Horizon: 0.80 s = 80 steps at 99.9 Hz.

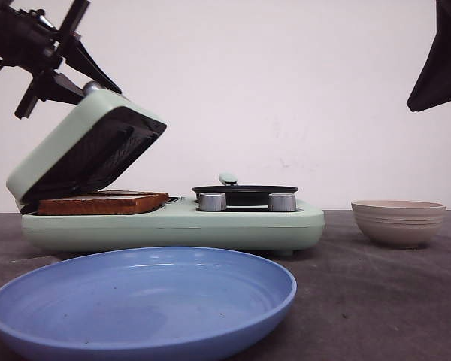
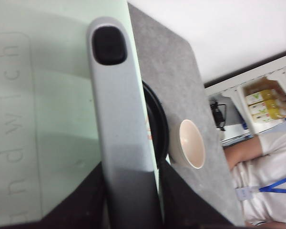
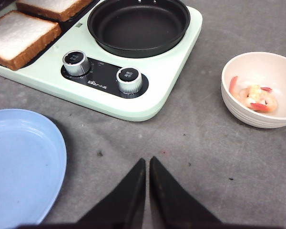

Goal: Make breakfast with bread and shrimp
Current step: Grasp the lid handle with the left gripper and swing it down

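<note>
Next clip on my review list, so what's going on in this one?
The left pincer grips the handle of the sandwich maker's lid, which stands half open over two slices of bread on the plate. The right pincer is shut and hangs empty above the table, away from everything. The shrimp lies in the small bowl; the black pan and blue plate are empty.
</note>
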{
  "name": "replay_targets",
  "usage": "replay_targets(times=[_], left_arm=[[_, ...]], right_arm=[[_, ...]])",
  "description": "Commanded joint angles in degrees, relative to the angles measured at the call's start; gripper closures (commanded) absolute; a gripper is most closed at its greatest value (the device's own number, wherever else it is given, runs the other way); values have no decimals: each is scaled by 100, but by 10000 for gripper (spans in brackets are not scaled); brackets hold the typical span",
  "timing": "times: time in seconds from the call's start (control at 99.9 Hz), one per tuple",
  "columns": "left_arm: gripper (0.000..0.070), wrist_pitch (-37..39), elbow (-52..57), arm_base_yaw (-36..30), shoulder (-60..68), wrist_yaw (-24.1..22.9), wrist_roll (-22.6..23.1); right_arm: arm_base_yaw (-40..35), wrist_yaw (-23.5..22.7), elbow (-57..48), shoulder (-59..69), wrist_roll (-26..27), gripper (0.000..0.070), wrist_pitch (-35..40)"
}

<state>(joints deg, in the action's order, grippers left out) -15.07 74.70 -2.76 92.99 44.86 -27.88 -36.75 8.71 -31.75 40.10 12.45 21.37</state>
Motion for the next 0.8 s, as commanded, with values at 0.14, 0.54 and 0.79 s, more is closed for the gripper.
replay_targets(times=[0.14, 0.54, 0.79], left_arm=[[696, 90, 28, -262, 175, -391, 776], [697, -376, 28, -874, 177, -1714, 1408], [697, -673, 28, -1126, 177, -2581, 1845]], right_arm=[[-50, -9, -7, 24, 66, 696, -85], [-50, -11, -7, 24, 66, 696, -125], [-50, -11, -7, 24, 68, 696, -125]])
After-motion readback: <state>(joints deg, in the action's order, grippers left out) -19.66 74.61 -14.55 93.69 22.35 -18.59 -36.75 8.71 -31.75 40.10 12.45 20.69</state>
